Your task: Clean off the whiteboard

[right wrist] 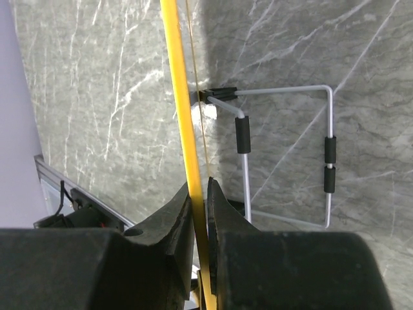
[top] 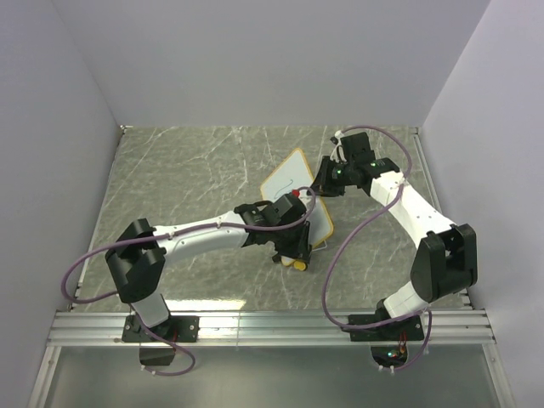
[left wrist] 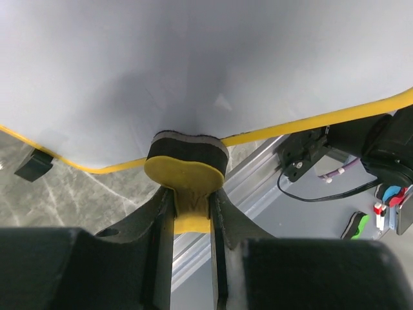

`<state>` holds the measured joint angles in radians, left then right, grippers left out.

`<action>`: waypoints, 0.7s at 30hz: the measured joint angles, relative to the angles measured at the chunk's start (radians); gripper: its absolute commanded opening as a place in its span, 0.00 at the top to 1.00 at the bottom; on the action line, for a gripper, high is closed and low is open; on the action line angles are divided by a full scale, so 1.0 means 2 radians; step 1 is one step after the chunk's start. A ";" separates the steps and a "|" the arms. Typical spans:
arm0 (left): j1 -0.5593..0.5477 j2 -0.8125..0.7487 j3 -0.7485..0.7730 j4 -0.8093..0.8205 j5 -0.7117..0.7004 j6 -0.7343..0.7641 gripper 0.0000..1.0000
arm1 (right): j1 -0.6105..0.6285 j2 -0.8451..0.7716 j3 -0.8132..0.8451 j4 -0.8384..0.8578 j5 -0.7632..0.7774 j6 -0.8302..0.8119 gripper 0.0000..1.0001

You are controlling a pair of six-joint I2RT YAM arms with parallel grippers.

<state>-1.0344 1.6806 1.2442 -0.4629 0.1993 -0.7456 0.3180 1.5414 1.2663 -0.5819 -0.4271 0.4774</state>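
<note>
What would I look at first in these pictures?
The whiteboard, propped up in the middle of the grey marble table, with both arms reaching to it. The left gripper squeezes a yellow eraser against the board's white face near its lower rim. The right gripper pinches the board's rim at its right edge.

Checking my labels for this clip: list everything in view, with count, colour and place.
whiteboard: one, white with yellow frame, mid-table, standing tilted
eraser: one, yellow with dark pad, against the whiteboard near its frame
wire stand: one, grey with black sleeves, behind the whiteboard
table: one, grey-green marble
rail: one, silver, near edge of the table
cables: two, purple, one along each arm
arms: two, white and black, bases at the rail
left gripper: black, shut on the eraser
right gripper: black, shut on the whiteboard's frame
</note>
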 measured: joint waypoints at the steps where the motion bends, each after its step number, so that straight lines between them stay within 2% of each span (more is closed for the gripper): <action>1: 0.001 -0.001 0.000 -0.002 -0.002 0.000 1.00 | 0.000 0.000 -0.002 0.004 0.000 0.002 1.00; 6: 0.028 -0.017 0.001 -0.009 -0.014 0.000 1.00 | 0.000 -0.005 -0.018 0.024 0.000 0.026 1.00; 12: 0.083 -0.035 0.026 0.027 -0.025 -0.001 1.00 | 0.000 -0.027 -0.066 0.056 -0.005 0.086 1.00; 16: 0.084 -0.030 0.062 0.058 -0.013 -0.001 1.00 | 0.000 -0.042 -0.097 0.079 -0.006 0.112 1.00; 21: 0.076 -0.020 0.057 0.097 0.010 -0.005 1.00 | 0.000 -0.048 -0.106 0.084 -0.005 0.121 1.00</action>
<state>-0.8814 1.6409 1.3575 -0.2687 0.2195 -0.7559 0.3172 1.4448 1.0534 -0.4137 -0.4370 0.7197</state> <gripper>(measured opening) 0.260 0.130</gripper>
